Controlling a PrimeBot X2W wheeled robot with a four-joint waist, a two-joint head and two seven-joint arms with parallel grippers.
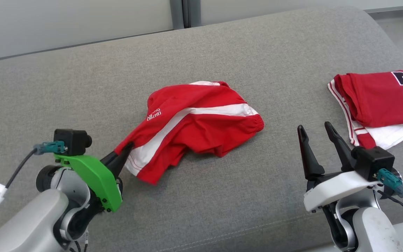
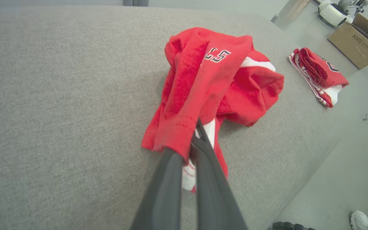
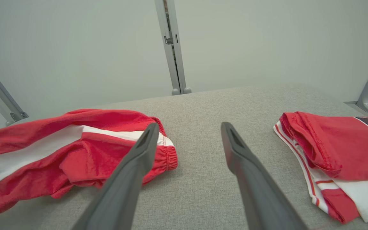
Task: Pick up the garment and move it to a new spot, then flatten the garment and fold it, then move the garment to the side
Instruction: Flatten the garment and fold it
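Observation:
A crumpled pair of red shorts with a white stripe, the garment (image 1: 201, 122) (image 2: 216, 80) (image 3: 69, 153), lies in the middle of the grey cushioned surface (image 1: 222, 52). My left gripper (image 1: 126, 148) (image 2: 195, 134) is shut on the garment's near-left edge, pinching a red hem and lifting it slightly. My right gripper (image 1: 315, 130) (image 3: 188, 129) stands open to the right of the garment, nothing between its fingers, apart from the cloth.
A folded red and white jersey (image 1: 380, 105) (image 3: 334, 153) (image 2: 318, 73) with a dark number lies at the right edge of the surface. A cardboard box (image 2: 356, 44) and a person's shoe (image 2: 363, 220) are on the floor beyond. A wall with metal posts (image 3: 171, 48) stands behind.

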